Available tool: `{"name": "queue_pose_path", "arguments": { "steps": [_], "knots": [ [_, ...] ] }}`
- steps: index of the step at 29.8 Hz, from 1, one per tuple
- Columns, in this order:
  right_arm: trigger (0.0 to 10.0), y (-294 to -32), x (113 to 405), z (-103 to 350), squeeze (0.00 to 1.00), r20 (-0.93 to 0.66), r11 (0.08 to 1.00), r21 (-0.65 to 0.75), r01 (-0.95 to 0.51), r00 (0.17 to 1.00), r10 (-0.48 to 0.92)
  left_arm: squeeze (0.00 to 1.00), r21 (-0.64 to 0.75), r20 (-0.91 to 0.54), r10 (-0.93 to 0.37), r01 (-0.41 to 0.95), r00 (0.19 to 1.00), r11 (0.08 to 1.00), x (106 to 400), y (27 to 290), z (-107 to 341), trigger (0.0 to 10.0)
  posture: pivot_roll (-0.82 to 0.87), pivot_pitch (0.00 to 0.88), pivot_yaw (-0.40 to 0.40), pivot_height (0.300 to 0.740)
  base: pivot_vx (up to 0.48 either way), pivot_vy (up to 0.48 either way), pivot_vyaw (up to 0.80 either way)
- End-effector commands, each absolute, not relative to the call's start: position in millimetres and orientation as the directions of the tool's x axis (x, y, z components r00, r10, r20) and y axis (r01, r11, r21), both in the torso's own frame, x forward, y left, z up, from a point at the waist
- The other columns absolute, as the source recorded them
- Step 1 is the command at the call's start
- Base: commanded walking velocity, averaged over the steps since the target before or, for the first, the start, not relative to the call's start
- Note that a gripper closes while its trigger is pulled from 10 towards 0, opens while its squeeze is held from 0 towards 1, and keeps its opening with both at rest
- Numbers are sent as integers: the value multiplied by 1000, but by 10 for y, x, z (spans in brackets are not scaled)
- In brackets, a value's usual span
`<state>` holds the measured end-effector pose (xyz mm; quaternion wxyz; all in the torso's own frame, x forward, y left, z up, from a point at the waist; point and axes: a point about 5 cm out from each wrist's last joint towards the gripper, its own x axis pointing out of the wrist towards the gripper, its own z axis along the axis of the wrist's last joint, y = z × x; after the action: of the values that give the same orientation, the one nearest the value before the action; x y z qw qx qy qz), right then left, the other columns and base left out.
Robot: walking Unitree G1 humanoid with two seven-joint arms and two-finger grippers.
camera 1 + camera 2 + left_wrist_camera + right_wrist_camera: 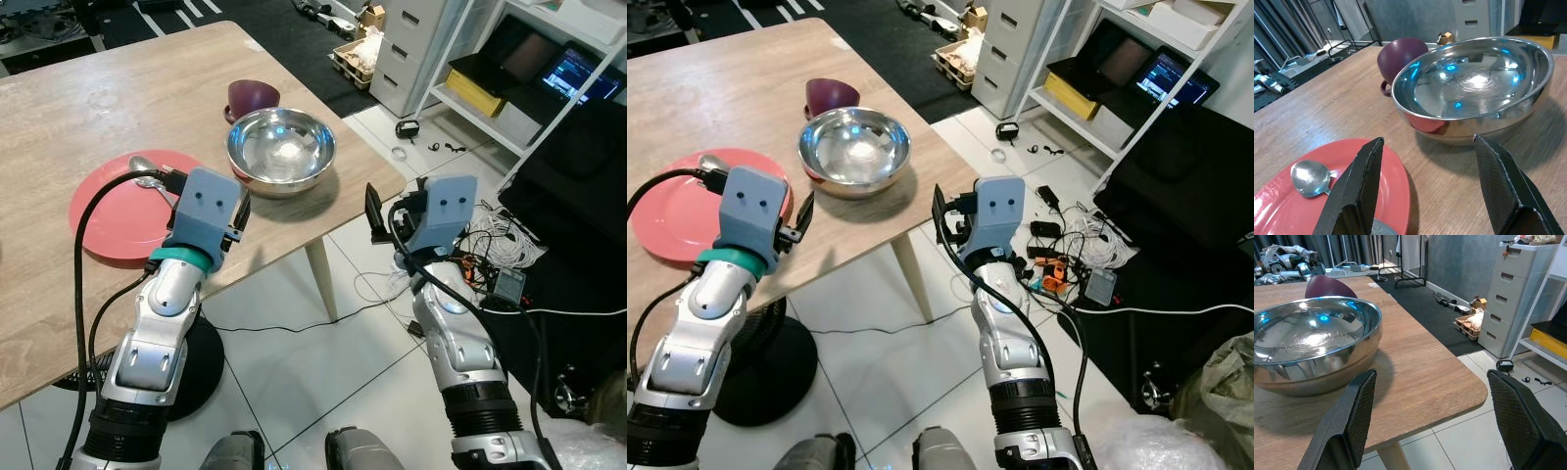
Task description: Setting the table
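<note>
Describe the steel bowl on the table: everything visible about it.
The steel bowl is round, shiny and mirror-like, and holds nothing. It stands upright on the wooden table near the corner, apart from the red plate. A maroon cup sits close behind it; contact cannot be told. No gripper touches it.

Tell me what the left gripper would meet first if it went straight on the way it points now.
Most likely the steel bowl: the left gripper, fingers open, points at its near side across bare table.

Mirror-polished metal bowl (281,149), glossy red plate (110,211), matt wood-grain table (88,108), shiny metal spoon (1311,177)
</note>
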<state>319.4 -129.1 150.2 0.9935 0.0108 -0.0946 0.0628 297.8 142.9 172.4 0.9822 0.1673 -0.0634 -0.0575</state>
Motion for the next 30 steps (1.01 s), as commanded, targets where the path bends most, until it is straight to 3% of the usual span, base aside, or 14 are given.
{"name": "queue_pose_path", "arguments": {
  "steps": [1, 11, 24, 30],
  "knots": [
    [10000, -1322, 3185, 1477, 0, 180, 993, 5, -115, 977, 112, 0, 349, 80, -141, 105, 987, 931, 2981, 1398, 1683, 10000, -66, 10, 22, 740, 0, 0, 0],
    [10000, -1322, 3169, 1420, 0, 162, 993, -12, -122, 979, 122, 0, 357, 77, -135, 99, 988, 929, 2946, 1423, 1626, 10000, -64, 5, 19, 740, 0, 0, 0],
    [10000, -1549, 2976, 1009, 0, 45, 989, -130, -66, 996, 72, 0, 406, 12, -203, 180, 979, 896, 2757, 1409, 1373, 10000, -81, 0, 33, 740, 0, 0, 0],
    [10000, -1536, 2923, 969, 0, 37, 987, -140, -78, 996, 84, 0, 439, -15, -199, 185, 980, 879, 2731, 1418, 1307, 10000, -93, 0, 47, 740, 0, 262, 0]
  ]
}}
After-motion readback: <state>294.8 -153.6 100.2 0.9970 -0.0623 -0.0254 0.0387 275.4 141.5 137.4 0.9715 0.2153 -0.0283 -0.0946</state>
